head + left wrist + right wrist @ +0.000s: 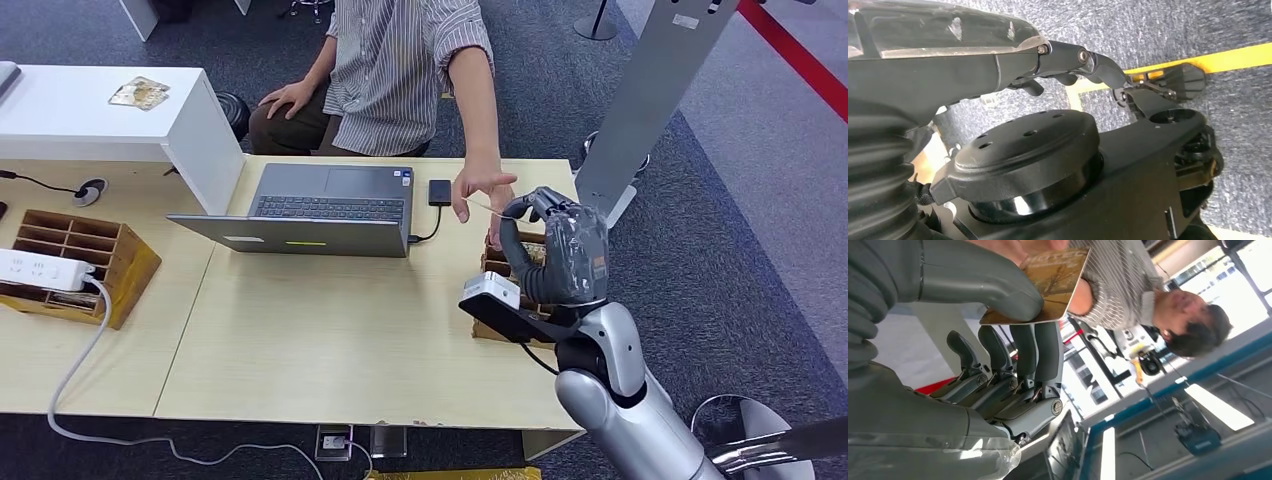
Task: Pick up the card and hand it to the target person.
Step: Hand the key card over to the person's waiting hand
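Grey carpet all around, and from the head view a pale wooden table (330,340) fills the middle. On it sits an open laptop (320,210), a small black device (440,192) cabled just beside it, and off to the robot's left a wooden divider tray (75,262) with a white power strip (40,268) lying across it. A white cabinet (110,112) stands behind that. Right hand (560,255) is up over the table's far right corner, above a wooden box (510,285) it partly hides, and it's pinching the card (488,208), seen edge-on as a thin pale line. The seated person (400,70) in the striped shirt reaches in; the person's hand (480,190) is right at the card's other end, fingers touching it.

Left wrist view now: left hand (998,55) hangs low over carpet and a yellow floor line (1198,62), dark fingers (1098,65) curled inward with nothing in them.

Right wrist view: close up, the card (1048,285) is clamped between the thick grey thumb (978,280) and the darker fingers (1040,355) beneath it, brownish printed face showing. The person's fingertips overlap its far edge, striped sleeve beyond.
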Tool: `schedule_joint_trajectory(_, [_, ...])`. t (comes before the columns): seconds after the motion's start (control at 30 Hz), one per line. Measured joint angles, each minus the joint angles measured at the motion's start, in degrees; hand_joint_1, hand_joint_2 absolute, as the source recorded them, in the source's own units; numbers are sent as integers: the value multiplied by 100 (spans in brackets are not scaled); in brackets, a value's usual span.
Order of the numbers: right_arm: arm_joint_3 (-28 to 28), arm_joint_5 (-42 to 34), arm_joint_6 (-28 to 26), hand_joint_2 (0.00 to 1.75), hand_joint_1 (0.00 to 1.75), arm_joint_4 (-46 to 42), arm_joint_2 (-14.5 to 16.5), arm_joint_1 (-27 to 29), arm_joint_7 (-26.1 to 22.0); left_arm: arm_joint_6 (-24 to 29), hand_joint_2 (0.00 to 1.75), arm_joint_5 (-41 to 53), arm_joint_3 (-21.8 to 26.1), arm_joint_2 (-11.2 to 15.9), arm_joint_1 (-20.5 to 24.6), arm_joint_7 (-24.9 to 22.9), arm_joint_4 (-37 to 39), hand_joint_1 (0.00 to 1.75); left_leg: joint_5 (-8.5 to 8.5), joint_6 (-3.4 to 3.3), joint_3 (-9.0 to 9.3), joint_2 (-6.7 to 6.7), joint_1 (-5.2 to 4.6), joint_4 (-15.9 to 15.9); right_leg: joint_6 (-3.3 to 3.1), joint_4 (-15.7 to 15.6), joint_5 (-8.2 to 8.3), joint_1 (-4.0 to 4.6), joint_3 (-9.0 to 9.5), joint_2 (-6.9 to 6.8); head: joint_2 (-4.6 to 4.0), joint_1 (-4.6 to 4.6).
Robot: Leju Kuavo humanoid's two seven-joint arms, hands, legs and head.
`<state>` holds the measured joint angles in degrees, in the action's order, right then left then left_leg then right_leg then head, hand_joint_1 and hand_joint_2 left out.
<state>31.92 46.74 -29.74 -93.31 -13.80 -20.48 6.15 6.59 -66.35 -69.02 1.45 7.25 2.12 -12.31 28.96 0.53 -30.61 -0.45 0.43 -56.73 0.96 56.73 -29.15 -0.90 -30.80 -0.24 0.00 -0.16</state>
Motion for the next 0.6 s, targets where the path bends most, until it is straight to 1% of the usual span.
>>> schedule_joint_trajectory(0.1, [84, -21, -59, 175, 147, 533, 115, -125, 101, 20, 175, -1, -1, -1, -2, -34, 1, 0, 0, 0, -3, -2, 0, 0, 0, 0, -1, 0, -4, -1, 0, -4])
schedule_joint_trajectory(0.23, [147, 22, -37, 175, 147, 887, 179, -202, 267, 24, 175, -1, -2, -1, -7, -48, 2, 0, 2, 1, -5, -2, 0, 0, -1, 0, -2, 0, -6, -1, 0, -4])
schedule_joint_trajectory(0.37, [184, 24, -35, 175, 147, 1122, 205, -254, 315, 4, 175, -1, -2, -1, -7, -46, 2, 0, 2, 1, -2, -1, 0, 0, -1, -1, -2, 0, -5, 0, 0, 3])
schedule_joint_trajectory(0.5, [219, 23, -49, 175, 0, 1280, 219, -265, 341, -17, 175, 68, -4, -1, -5, -8, 2, 0, 2, 1, -1, -1, 0, 0, -1, -1, -2, 0, -5, 0, 0, 2])
schedule_joint_trajectory(0.6, [249, 20, -60, 175, 0, 1376, 227, -266, 356, -13, 44, 138, -8, -1, -2, -1, 2, 0, 1, 1, -1, 0, 0, 0, -1, -1, -2, 0, -6, 0, 0, -2])
